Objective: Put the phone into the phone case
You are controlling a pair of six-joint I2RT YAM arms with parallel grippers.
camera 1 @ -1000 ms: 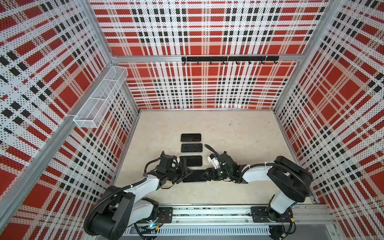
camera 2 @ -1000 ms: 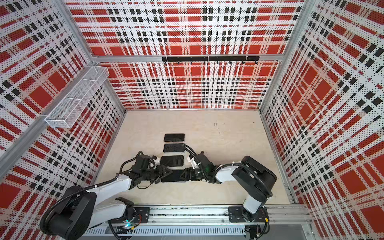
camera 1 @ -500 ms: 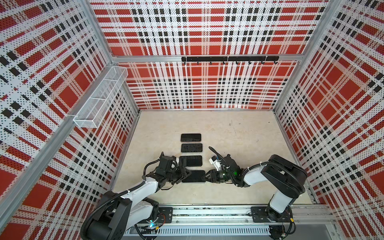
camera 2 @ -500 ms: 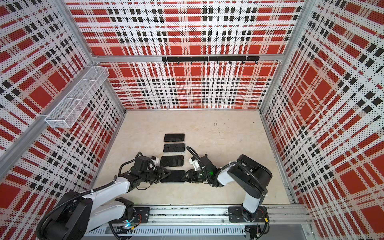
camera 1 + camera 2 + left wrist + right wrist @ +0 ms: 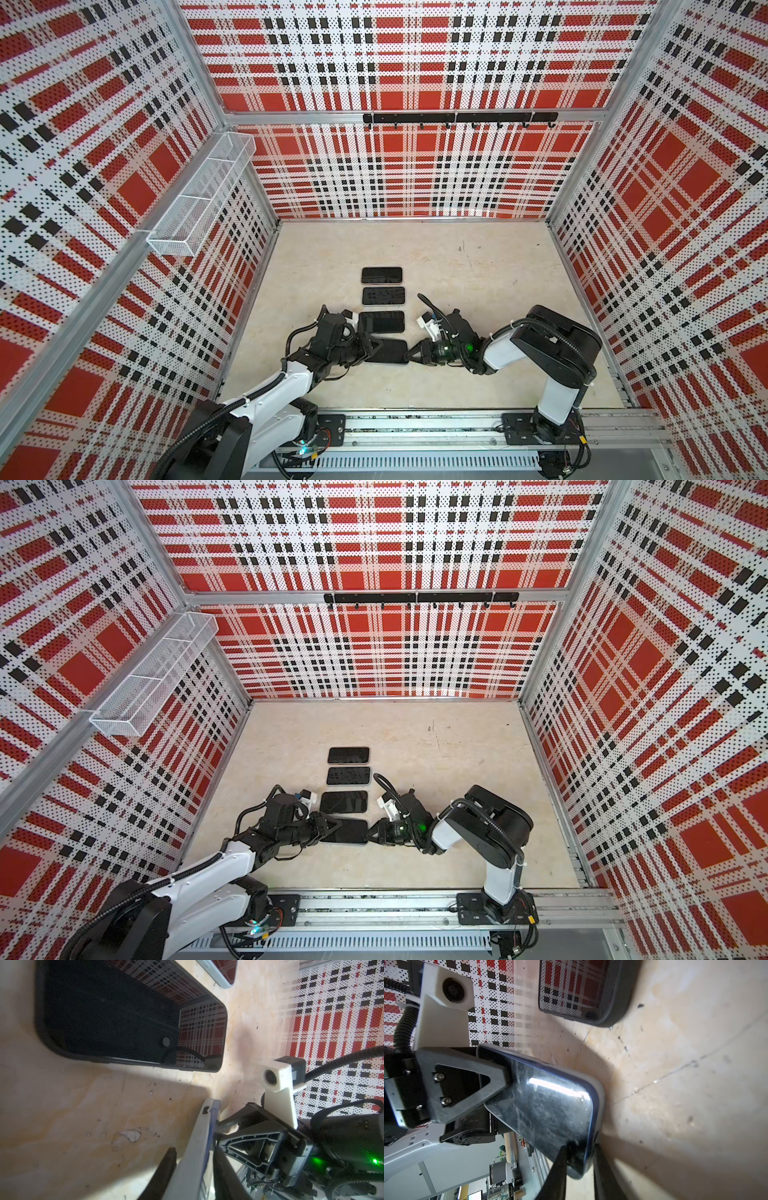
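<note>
Left gripper (image 5: 371,347), right gripper (image 5: 409,356) pinch ends of glossy black phone (image 5: 388,351); I can't judge seating in pale plastic case (image 5: 601,1093); beige table (image 5: 415,388) free nearside.

**A:** How are the two arms posed?

**B:** Both lie low and meet tip to tip in the middle. The left arm (image 5: 274,390) stretches forward from its base, with a white forearm and a black wrist. The right arm (image 5: 552,349) folds at a raised elbow and doubles back toward the centre.

**A:** And the grippers?

**B:** The left gripper (image 5: 372,347) and the right gripper (image 5: 411,356) face each other. Each is pinched across one end of the phone (image 5: 388,351), with one finger on the screen side and one behind.
</note>
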